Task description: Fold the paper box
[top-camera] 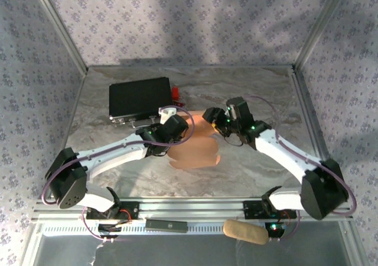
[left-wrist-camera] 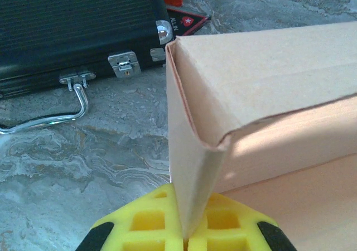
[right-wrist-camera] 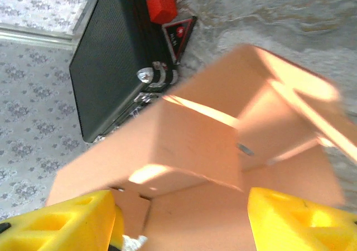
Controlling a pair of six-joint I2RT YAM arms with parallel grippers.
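The left gripper (left-wrist-camera: 187, 237) is clamping one wall of the paper box (top-camera: 196, 153) at top-view centre, apparently anchoring it, while the right gripper (right-wrist-camera: 181, 220) is hovering open-fingered over its panels.

Salmon-orange paper box (left-wrist-camera: 268, 78) — black case (left-wrist-camera: 67, 28)

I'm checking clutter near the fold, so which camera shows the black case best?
Top external: the case lies flat, nearly whole, at the back left of the table. Left wrist gives its front edge with latches and handle; right wrist, a slanted stretch of its top and one corner.
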